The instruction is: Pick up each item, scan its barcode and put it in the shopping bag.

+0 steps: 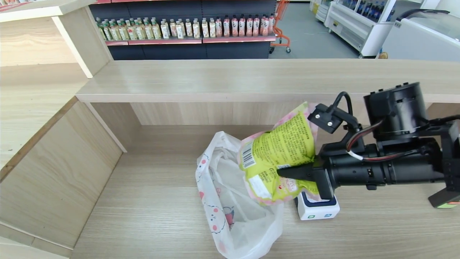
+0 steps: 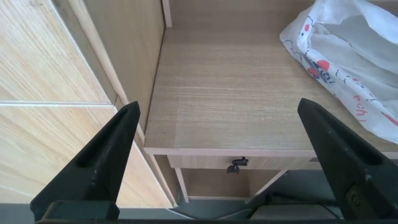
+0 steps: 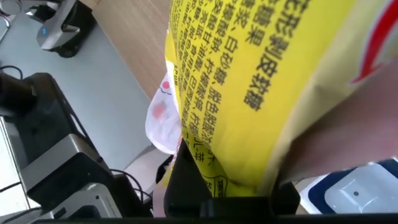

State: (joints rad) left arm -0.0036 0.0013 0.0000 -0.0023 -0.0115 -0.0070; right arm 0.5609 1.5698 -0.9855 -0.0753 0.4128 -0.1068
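While the right pincer [image 1: 287, 172] was clenched on the lower half of a yellow-green snack pouch [image 1: 280, 147], it held the pouch off the desk [image 1: 143, 216], tilted, with the pouch's top toward the raised ledge [image 1: 251, 79] at the back. The barcode [image 1: 248, 156] sat on the pouch's left edge and faced upward. The lower end of the pouch hung over the right rim of the white shopping bag [image 1: 230, 212]; whether it touched the plastic could not be told. The bag lay slumped on the desk with its mouth open upward, printed with small pink cartoon figures. Just to the right of the bag stood a small white scanner box [image 1: 318, 212], partly hidden under the pincer and the pouch.

The left pincer [image 2: 219, 112] was released, its two dark fingers [image 2: 106, 162] spread wide. It hung above the near left part of the desk by the wooden side wall [image 2: 124, 37], well apart from the bag.

Behind the ledge ran a store shelf of bottles [image 1: 187, 28], with an orange cart [image 1: 282, 25] and a white freezer chest [image 1: 359, 25] farther right.
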